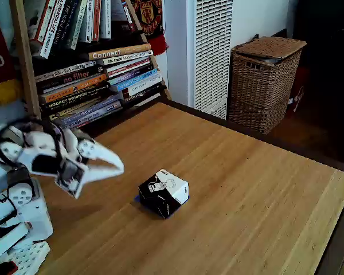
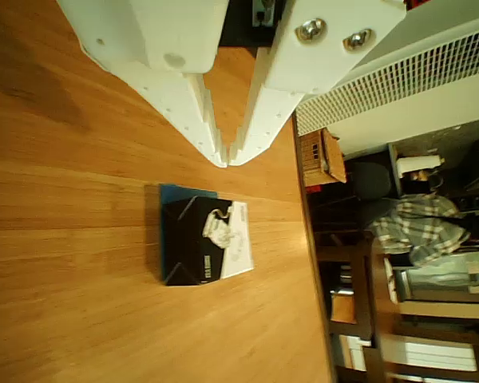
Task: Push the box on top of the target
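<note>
On the wooden table (image 1: pixel 229 172) by bookshelf (image 1: pixel 92 69) and wicker basket (image 1: pixel 264 83), jaws together.

Fixed view high, angled across table (image 1: pixel 246 189), other view close behind gripper (image 2: pixel 227 159), sideways, both sharing box (image 1: pixel 163 193)

The arm (image 1: pixel 37 152) is built of white plastic segments with dark joints and black cables looping above it. Its gripper (image 2: pixel 227 159) has two white, tapering wedge-shaped fingers (image 2: pixel 184 96) with ridged inner edges, and two shiny metal screws (image 2: pixel 311 30) sit in one finger's housing.
</note>
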Robot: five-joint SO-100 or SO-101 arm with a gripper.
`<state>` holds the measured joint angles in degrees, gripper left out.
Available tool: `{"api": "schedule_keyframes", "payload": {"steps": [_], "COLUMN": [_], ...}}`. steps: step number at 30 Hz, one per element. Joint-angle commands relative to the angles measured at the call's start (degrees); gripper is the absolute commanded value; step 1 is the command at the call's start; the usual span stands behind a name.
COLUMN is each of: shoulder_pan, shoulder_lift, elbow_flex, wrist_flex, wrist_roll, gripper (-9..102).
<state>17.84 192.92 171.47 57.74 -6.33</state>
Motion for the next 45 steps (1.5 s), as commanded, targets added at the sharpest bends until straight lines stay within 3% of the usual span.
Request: {"api": "schedule_keyframes", "payload": {"steps": [1, 15, 35, 45], "shoulder_pan": [-0.4, -0.5, -0.6, -1.4], "shoulder_lift": [0.7, 0.7, 0.8, 0.8], "elbow_flex": [2.0, 9.2, 9.3, 9.3], "wrist_flex": [-1.8, -4.9, 7.5, 7.6], "wrist_roll": [0.3, -0.5, -0.6, 0.1], "gripper": [0, 0, 0, 0]}}
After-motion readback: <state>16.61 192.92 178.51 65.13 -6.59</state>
